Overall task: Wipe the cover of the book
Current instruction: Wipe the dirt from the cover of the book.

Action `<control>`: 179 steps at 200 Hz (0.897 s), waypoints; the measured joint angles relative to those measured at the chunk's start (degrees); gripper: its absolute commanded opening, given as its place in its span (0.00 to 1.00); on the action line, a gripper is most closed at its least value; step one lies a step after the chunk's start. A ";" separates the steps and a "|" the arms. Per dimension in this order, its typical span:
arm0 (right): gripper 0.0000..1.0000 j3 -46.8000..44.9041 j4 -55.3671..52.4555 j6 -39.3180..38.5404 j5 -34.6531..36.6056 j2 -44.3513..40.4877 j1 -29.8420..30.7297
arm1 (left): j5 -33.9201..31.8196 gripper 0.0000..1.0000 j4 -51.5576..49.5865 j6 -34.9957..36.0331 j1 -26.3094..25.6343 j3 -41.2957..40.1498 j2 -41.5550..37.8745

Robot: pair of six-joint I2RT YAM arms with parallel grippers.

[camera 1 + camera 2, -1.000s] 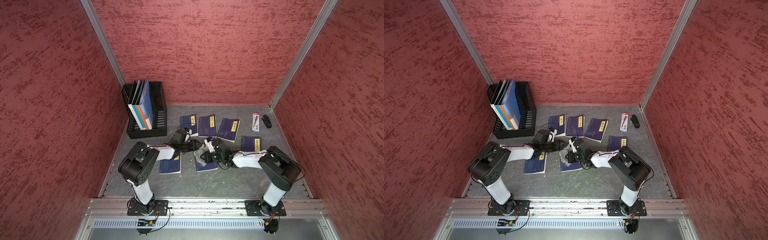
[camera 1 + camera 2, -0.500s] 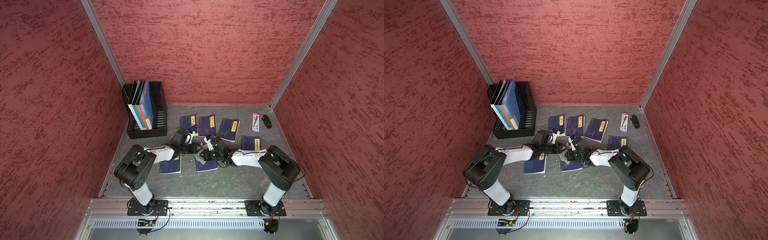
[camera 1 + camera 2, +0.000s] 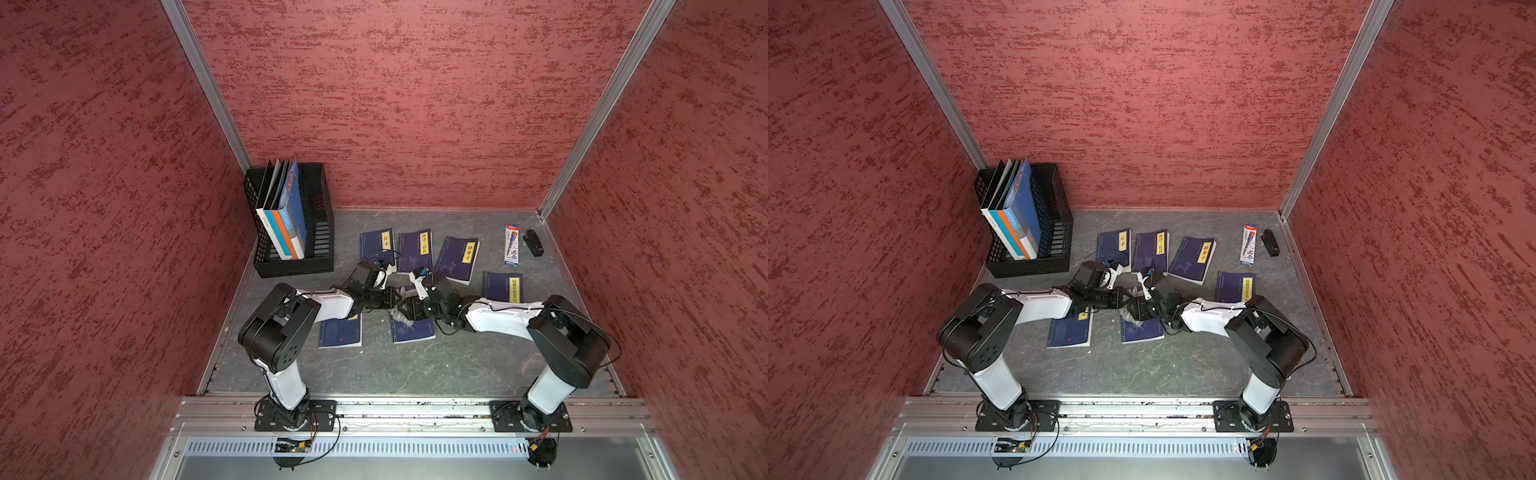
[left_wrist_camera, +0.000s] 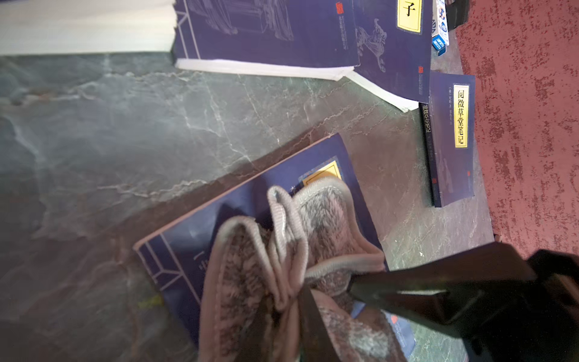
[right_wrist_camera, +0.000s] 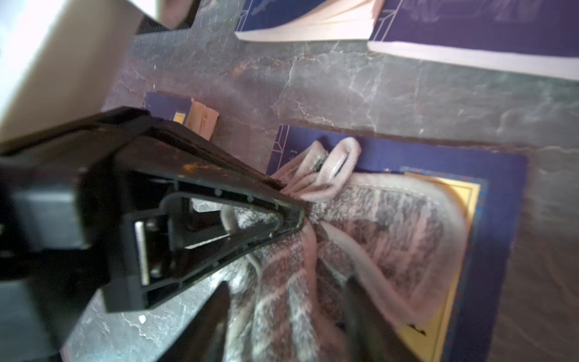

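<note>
The book (image 4: 194, 238): dark navy cover, thin pale line borders, yellow title label. My cloth (image 4: 319, 219) on the book: grey-brown pile, paler stripes, pale pinkish ribbed hem. The other books (image 4: 266, 28) beyond the book: same navy, yellow labels, black characters. The table (image 4: 125, 125) around the book: grey-green marble, pale veins. The walls (image 3: 415, 104) behind the book: mottled red.

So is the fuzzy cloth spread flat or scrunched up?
Scrunched up. The cloth lies in bunched folds on the blue book, its edges looped, pinched together by the left gripper and its jaws.
</note>
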 measured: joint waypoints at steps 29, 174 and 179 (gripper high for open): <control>0.76 1.36 -1.42 -5.99 1.57 -0.02 0.00 | 0.50 0.16 -0.13 0.87 0.87 0.37 0.59; 0.38 4.24 3.32 -13.64 2.47 8.61 0.04 | 5.49 0.50 3.85 1.22 2.97 1.77 4.31; 0.32 4.48 3.43 -13.51 2.47 8.92 0.04 | 5.33 0.55 3.98 1.25 2.97 1.90 4.24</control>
